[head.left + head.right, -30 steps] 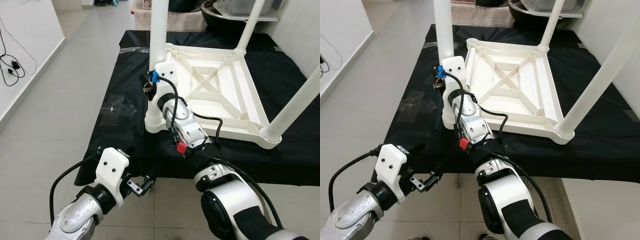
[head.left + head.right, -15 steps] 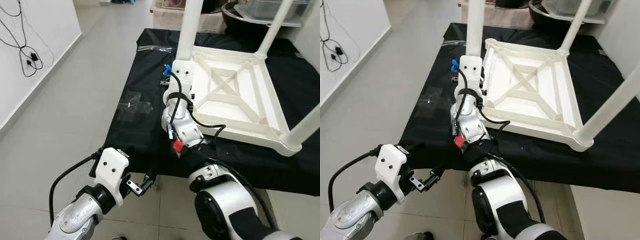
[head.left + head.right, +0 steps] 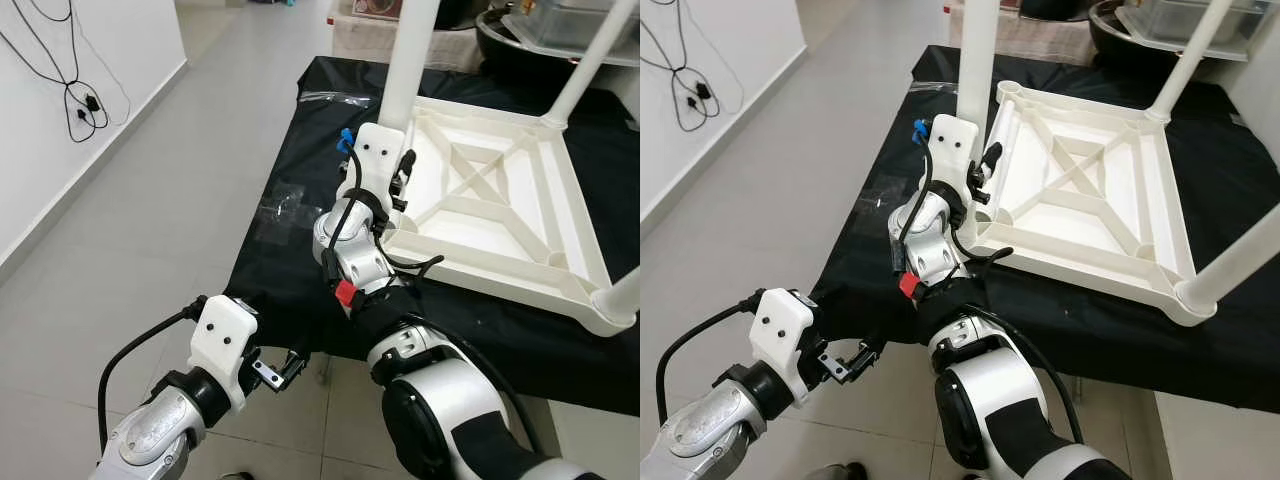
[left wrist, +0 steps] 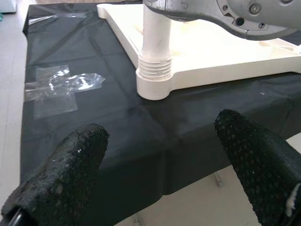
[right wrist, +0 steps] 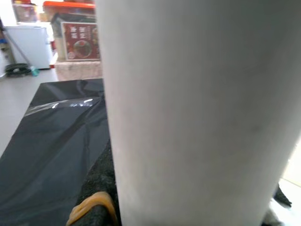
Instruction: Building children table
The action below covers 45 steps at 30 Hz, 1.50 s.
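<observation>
A white children's table (image 3: pixel 480 215) lies upside down on a black cloth (image 3: pixel 290 260), its legs pointing up. My right gripper (image 3: pixel 400 180) is at the base of the near-left leg (image 3: pixel 408 60), where it screws into the corner socket (image 4: pixel 153 77). In the right wrist view that leg (image 5: pixel 188 113) stands between the black fingers (image 5: pixel 96 202), which look closed on it. My left gripper (image 3: pixel 285 370) hangs at about table height by the cloth's near edge. It is open and holds nothing, its fingers (image 4: pixel 61 174) wide apart.
A crumpled clear plastic wrapper (image 3: pixel 285 205) lies on the cloth left of the table. Two more legs (image 3: pixel 1240 265) rise at the right and far corners. Bins and boxes (image 3: pixel 560 25) stand behind. A wall with hanging cables (image 3: pixel 75 60) runs on the left beyond grey floor.
The whole view has shifted, so the camera moved. My right wrist has turned around the leg's base, its black fingers now showing right of the leg. The left arm stays put.
</observation>
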{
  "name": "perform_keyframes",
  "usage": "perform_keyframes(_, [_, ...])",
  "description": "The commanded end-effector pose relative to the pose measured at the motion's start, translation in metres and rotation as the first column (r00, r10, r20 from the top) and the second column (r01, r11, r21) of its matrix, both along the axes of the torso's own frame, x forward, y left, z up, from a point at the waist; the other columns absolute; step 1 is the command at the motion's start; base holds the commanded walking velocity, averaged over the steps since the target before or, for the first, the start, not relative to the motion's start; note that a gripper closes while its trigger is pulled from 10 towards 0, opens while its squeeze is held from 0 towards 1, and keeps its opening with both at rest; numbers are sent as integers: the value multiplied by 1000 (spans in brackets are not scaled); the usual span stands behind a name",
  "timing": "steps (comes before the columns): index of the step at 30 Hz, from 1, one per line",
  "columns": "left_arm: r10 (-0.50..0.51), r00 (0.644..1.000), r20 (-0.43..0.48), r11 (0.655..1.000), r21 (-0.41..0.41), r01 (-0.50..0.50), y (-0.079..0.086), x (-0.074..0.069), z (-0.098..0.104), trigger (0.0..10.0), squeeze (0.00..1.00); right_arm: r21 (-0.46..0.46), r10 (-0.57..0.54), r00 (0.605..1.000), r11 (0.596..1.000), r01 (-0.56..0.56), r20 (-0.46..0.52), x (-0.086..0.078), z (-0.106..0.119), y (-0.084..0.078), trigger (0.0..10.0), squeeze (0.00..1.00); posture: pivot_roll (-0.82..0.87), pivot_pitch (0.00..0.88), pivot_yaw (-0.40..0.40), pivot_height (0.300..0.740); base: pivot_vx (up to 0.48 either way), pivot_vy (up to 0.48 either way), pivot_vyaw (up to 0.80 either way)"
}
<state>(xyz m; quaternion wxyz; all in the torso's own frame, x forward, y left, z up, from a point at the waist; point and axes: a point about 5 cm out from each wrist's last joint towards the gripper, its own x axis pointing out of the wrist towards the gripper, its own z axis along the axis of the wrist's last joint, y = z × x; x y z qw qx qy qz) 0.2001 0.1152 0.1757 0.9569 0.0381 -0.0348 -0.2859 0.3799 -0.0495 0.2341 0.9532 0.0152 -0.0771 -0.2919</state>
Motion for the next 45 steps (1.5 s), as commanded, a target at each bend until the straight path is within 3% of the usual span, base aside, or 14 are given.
perform_keyframes(1, [-6,1000,-12,1000,0,6,-2,-1,-4,10000,0,35,-31,972,999,40,-233,-10,-57,1,10000,0,139,195,-75,740,0,0,0])
perform_keyframes(15, [-11,1000,-13,1000,-1,11,-3,-1,-4,10000,0,32,-54,974,998,62,-219,-6,-48,3,10000,0,131,205,-74,740,0,0,0])
perform_keyframes(18, [-8,1000,-11,1000,-3,8,-3,0,-4,10000,0,59,-198,938,973,223,-286,-9,-51,-5,10000,0,134,210,-72,740,0,0,0])
perform_keyframes(21, [-10,1000,-12,1000,-5,10,-4,-1,-4,10000,0,86,-237,921,957,275,-309,-12,-52,-4,10000,0,140,213,-73,740,0,0,0])
perform_keyframes(28, [-14,1000,-16,1000,-9,14,-5,-1,-4,10000,0,121,-206,938,961,247,-279,-11,-46,2,10000,0,136,216,-74,740,0,0,0])
perform_keyframes(33, [-15,1000,-17,1000,-8,14,-6,-2,-4,10000,0,72,-171,955,978,194,-243,-9,-43,5,10000,0,137,218,-74,740,0,0,0])
perform_keyframes(42, [-27,999,-30,1000,-14,27,-9,-4,-7,10000,0,84,-158,954,979,184,-253,-8,-46,5,10000,0,133,216,-70,740,0,0,0])
perform_keyframes(44, [-28,999,-31,1000,-15,27,-10,-4,-7,10000,0,80,-156,953,980,182,-261,-8,-49,2,10000,184,135,216,-69,740,0,0,0])
perform_keyframes(45, [-28,999,-31,1000,-15,27,-10,-4,-7,10000,0,80,-156,953,980,182,-261,-8,-49,2,10000,184,135,216,-69,740,0,0,0])
